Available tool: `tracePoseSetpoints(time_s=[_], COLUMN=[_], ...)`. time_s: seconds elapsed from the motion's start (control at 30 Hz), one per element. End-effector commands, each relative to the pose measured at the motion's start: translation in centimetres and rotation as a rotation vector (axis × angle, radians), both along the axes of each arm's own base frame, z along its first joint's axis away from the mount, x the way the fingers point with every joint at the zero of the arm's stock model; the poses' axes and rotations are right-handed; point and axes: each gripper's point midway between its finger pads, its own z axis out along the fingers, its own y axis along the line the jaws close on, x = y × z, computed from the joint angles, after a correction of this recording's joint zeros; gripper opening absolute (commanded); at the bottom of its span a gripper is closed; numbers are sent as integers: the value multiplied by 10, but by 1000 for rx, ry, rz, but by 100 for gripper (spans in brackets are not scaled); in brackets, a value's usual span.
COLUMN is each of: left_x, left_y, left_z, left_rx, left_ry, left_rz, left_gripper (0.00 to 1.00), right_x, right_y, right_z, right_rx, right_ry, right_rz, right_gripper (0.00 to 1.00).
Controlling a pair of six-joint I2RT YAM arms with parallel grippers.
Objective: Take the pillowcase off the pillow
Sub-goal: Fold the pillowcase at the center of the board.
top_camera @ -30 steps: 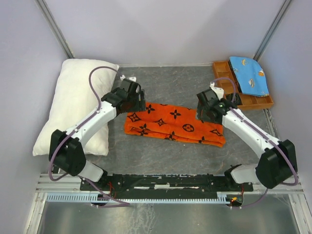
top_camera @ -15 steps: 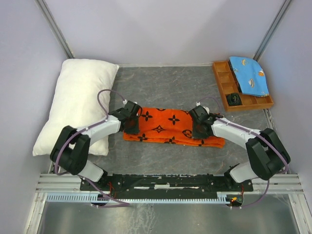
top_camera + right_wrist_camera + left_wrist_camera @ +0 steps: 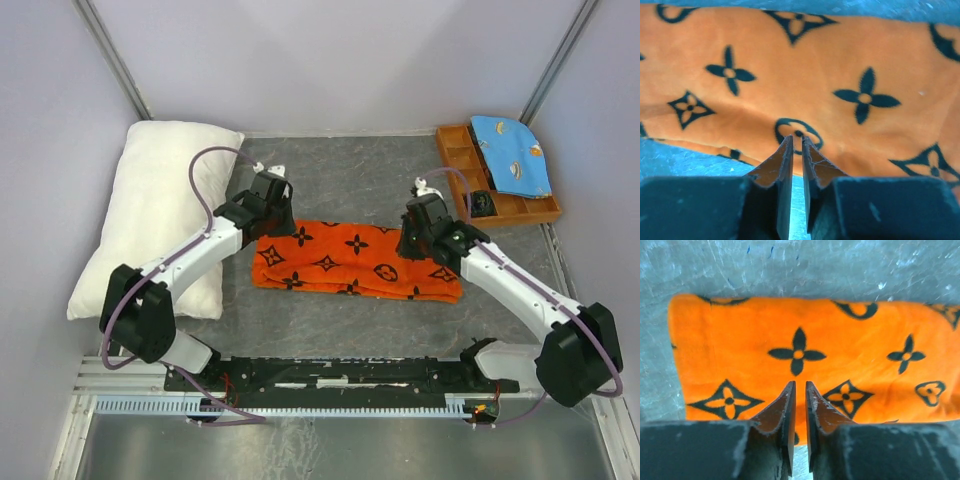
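Note:
The orange pillowcase (image 3: 350, 258) with black motifs lies folded flat on the grey table, apart from the pillow. That pillow (image 3: 155, 210), white and bare, rests along the left side. My left gripper (image 3: 274, 230) hovers over the pillowcase's far left corner. In the left wrist view the left gripper (image 3: 800, 385) has its jaws nearly together with a thin empty gap, above the pillowcase (image 3: 840, 330). My right gripper (image 3: 418, 242) is over the right part. In the right wrist view the right gripper (image 3: 796, 138) is likewise nearly closed on nothing, above the pillowcase (image 3: 790, 100).
A wooden tray (image 3: 455, 160) stands at the back right, with a light-blue patterned cloth (image 3: 512, 155) draped over it and a small black object (image 3: 482, 203) in one compartment. Lilac walls enclose the table on three sides.
Both grippers have closed from wide open. The arms dipped down over the pillowcase and have come back up; the pillowcase stays flat on the table.

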Motion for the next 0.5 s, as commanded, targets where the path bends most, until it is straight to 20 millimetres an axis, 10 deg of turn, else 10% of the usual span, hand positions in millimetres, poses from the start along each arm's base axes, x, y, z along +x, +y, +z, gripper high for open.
tracePoseSetpoints(time_s=[0.0, 0.23, 0.47], left_x=[-26, -79, -23], left_y=[15, 64, 74], left_z=[-41, -123, -47], left_rx=[14, -7, 82], left_ry=[81, 260, 49], left_rz=[26, 218, 236], left_gripper=[16, 3, 5], right_x=[-20, -41, 6], right_y=[-41, -92, -80], right_z=[-43, -98, -42], right_rx=[22, 108, 160], right_ry=[130, 260, 94], right_rz=[-174, -403, -328], right_gripper=[16, 8, 9])
